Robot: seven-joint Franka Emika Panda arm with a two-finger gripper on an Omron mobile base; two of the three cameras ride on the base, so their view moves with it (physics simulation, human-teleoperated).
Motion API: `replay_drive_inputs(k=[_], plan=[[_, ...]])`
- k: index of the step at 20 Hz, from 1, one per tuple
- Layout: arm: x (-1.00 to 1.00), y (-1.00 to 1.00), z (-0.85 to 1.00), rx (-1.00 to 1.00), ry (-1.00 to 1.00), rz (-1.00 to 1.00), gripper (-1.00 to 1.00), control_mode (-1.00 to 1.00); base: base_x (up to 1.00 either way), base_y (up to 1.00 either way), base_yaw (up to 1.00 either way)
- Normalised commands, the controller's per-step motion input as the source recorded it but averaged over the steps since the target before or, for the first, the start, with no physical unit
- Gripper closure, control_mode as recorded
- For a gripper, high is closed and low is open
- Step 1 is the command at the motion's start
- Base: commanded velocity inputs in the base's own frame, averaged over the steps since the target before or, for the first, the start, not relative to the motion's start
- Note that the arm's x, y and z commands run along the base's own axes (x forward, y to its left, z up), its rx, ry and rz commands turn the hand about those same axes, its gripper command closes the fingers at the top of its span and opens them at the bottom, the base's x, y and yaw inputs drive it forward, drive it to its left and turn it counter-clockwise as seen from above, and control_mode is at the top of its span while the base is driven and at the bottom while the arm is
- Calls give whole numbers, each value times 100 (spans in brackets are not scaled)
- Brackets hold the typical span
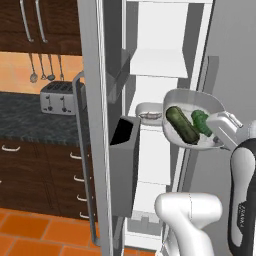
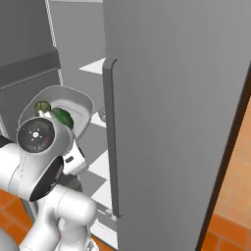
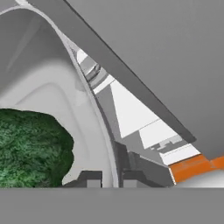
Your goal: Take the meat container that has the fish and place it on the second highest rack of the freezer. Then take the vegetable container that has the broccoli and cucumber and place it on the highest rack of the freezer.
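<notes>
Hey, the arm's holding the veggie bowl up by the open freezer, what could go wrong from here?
1. The bowl is tilted steeply, so the cucumber and broccoli might roll out.
2. The gripper pinches just the rim, a thin hold that could slip.
3. The bowl sits below the top shelf and close to the fish bowl; lifting it in could clip either one.

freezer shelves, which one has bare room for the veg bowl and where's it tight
The highest rack lies bare from the freezer's open door to its right wall. The shelf below is taken at its left end by the meat container. The gripper, shut on the vegetable container, hangs tilted in front of that shelf, crowding it.
</notes>
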Motion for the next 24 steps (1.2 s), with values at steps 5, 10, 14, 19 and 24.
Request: replay_drive_inputs(k=[5,10,14,19,24], plan=[[1,21,56,-14,0,3,100,-100,0,0,0],[6,39,38,-11,0,0,100,-100,0,0,0],[43,38,15,0,-4,-10,100,-100,0,0,0],[42,22,2,13,-5,-30,100,-100,0,0,0],[7,-7,21,15,-3,-5,100,-100,0,0,0]])
